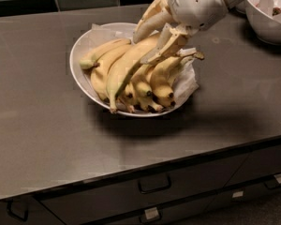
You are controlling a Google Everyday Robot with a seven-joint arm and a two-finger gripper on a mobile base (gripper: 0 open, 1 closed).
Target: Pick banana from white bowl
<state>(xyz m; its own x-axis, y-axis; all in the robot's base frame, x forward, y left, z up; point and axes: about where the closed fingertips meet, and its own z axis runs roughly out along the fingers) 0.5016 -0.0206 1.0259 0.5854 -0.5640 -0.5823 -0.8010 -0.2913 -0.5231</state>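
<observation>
The white bowl (78, 45) sits on the dark counter, lined with crumpled white paper and holding several bananas. The banana (124, 71), the biggest and thickest one, lies slanted across the others, with its dark tip low at the bowl's front rim and its stem end raised to the upper right. My gripper (154, 37) reaches in from the upper right over the back of the bowl. Its pale fingers (147, 25) are closed around the banana's raised stem end. Slimmer bananas (161, 81) lie beneath and beside it.
A second, deeper white bowl (271, 20) stands at the counter's back right corner. A dark tiled wall runs along the back. The counter's front edge (145, 165) drops to drawers with handles below.
</observation>
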